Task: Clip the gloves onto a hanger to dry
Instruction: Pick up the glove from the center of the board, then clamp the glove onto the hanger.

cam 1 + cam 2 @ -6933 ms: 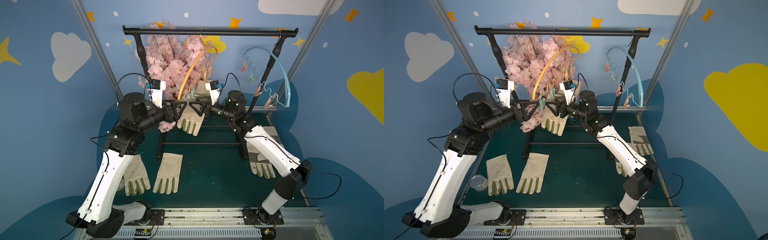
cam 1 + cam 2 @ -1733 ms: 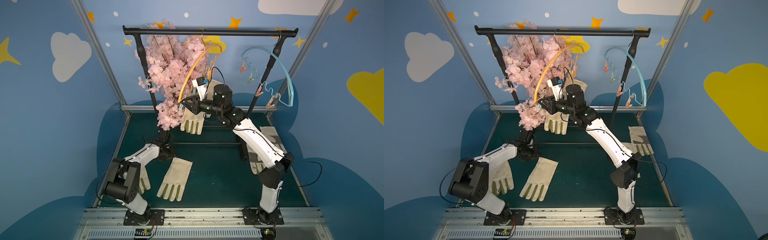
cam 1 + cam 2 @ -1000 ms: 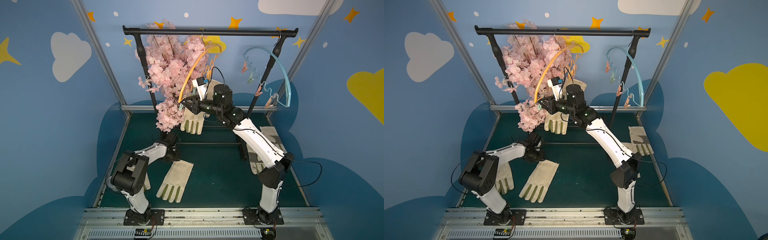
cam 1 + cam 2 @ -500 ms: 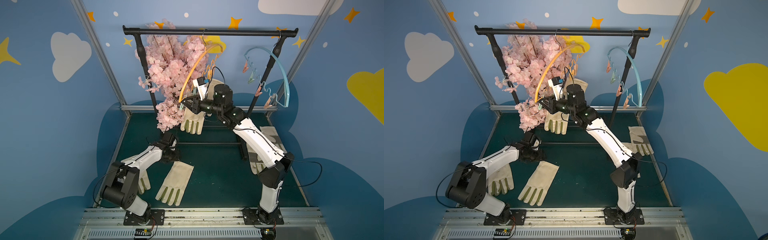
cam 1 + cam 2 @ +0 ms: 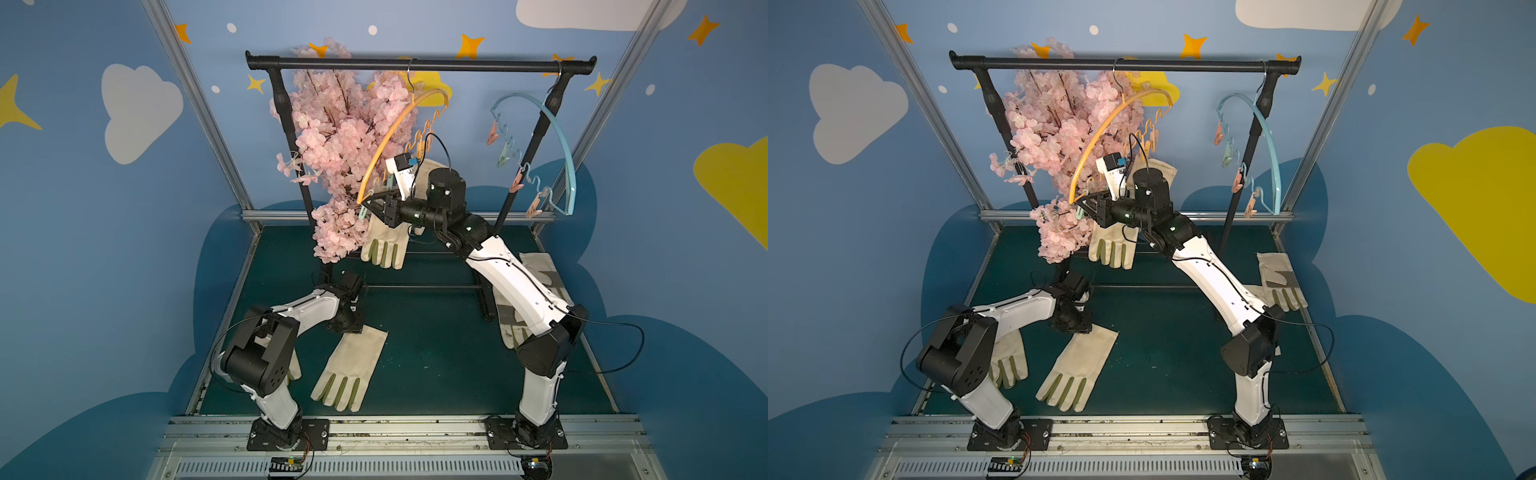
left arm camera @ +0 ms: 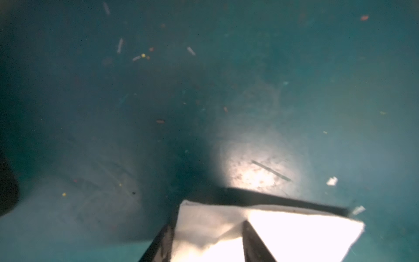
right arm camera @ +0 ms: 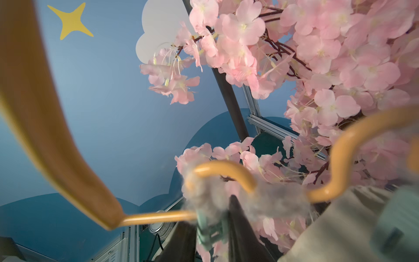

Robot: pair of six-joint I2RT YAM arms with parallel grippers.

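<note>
Pinching a clip (image 7: pixel 209 231) on the hanger (image 7: pixel 45 113), right fingers (image 7: pixel 240 231) are sitting against blossoms (image 7: pixel 328 56); left fingers (image 6: pixel 255 245) are straddling a glove cuff (image 6: pixel 294 226), grip indeterminate.

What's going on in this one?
Gloves are being pegged onto hangers on a rail. The right end effector is up at the orange hanger, closed on a teal clip at its end, with a hanging glove beside it. The left end effector is down on the mat, fingers straddling the cuff of a flat glove; whether it is pinched yet is unclear. Another glove hangs behind the right arm; the rest lie on the mat.
</note>
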